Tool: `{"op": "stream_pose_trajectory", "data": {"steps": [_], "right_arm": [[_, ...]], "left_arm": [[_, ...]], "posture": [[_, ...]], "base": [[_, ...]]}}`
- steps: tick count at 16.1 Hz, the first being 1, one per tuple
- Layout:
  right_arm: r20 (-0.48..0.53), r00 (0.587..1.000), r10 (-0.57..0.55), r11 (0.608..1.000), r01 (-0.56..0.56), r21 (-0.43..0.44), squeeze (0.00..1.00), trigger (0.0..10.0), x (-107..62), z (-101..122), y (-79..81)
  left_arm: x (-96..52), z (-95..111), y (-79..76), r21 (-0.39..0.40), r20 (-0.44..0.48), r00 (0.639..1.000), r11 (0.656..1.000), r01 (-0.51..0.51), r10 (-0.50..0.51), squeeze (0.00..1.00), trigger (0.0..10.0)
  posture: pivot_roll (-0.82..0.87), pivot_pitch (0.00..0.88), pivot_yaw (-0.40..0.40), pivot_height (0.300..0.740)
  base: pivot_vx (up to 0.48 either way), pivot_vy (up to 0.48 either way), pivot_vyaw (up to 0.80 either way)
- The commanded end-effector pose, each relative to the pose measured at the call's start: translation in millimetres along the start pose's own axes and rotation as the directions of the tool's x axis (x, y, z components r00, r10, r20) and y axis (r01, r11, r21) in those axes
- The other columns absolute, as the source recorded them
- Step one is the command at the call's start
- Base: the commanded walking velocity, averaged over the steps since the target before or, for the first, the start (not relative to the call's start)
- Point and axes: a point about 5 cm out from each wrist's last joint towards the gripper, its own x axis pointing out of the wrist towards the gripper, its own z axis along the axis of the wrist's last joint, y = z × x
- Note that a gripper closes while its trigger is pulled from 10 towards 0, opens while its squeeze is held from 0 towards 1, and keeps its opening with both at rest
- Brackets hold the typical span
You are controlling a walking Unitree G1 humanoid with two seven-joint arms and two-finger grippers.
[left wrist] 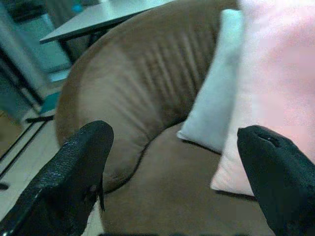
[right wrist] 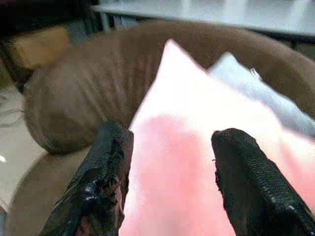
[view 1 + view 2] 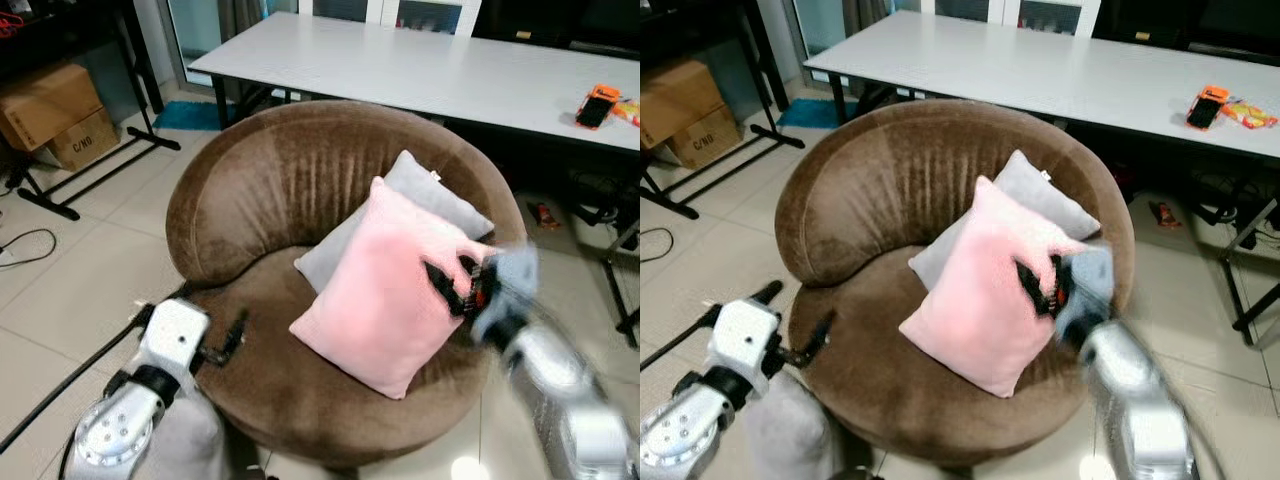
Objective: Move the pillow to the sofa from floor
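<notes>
A pink pillow [image 3: 385,290] stands tilted on the seat of the round brown sofa chair [image 3: 270,170], leaning back against a grey pillow [image 3: 440,200]. My right gripper [image 3: 452,280] is at the pink pillow's right edge and looks blurred. In the right wrist view its fingers [image 2: 110,162] are open, with the pink pillow [image 2: 197,137] just beyond them. My left gripper [image 3: 800,305] hovers at the sofa's front left rim, open and holding nothing. The left wrist view shows its fingers [image 1: 78,162] spread wide towards the seat and both pillows.
A long white table [image 3: 420,60] stands right behind the sofa, with an orange object [image 3: 598,105] on it. Cardboard boxes [image 3: 60,115] and black stand legs [image 3: 90,170] are at the far left. A cable [image 3: 30,245] lies on the tiled floor.
</notes>
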Motion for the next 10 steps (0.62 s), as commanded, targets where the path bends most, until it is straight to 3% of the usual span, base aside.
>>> {"op": "stream_pose_trajectory", "data": {"steps": [1, 2, 4, 10], "right_arm": [[0.016, 1.0, -0.002, 1.0, 0.002, -0.027, 0.0, 10.0, -2.5, 4.3, 4.6], [0.002, 1.0, 0.022, 0.997, -0.022, -0.073, 0.0, 10.0, -6.6, -2.6, 15.4], [-0.021, 0.997, 0.076, 0.995, -0.077, -0.056, 0.0, 10.0, -7.9, -6.4, 24.4], [-0.042, 0.995, 0.087, 0.991, -0.091, -0.098, 0.0, 10.0, -7.8, -5.0, 13.9]], "left_arm": [[-2.5, 2.0, 1.9, 0.016, 0.006, 0.999, 0.999, -0.046, 0.046, 0.0, 10.0], [-4.8, -0.2, -2.1, 0.002, 0.003, 0.998, 0.998, -0.055, 0.055, 0.0, 10.0], [-5.0, -0.1, -2.6, 0.004, 0.006, 0.998, 0.998, -0.067, 0.067, 0.0, 10.0], [-7.6, -0.1, -0.1, 0.01, 0.009, 0.995, 0.995, -0.099, 0.099, 0.0, 10.0]], "posture": [[-0.03, 0.0, -0.015, 0.74], [-0.04, 0.0, -0.025, 0.74], [-0.04, 0.0, -0.029, 0.74], [-0.03, 0.0, -0.039, 0.74]], "base": [[0.0, 0.0, 0.0], [0.0, 0.0, 0.0], [0.0, 0.27, 0.74], [0.0, 0.307, 0.8]]}}
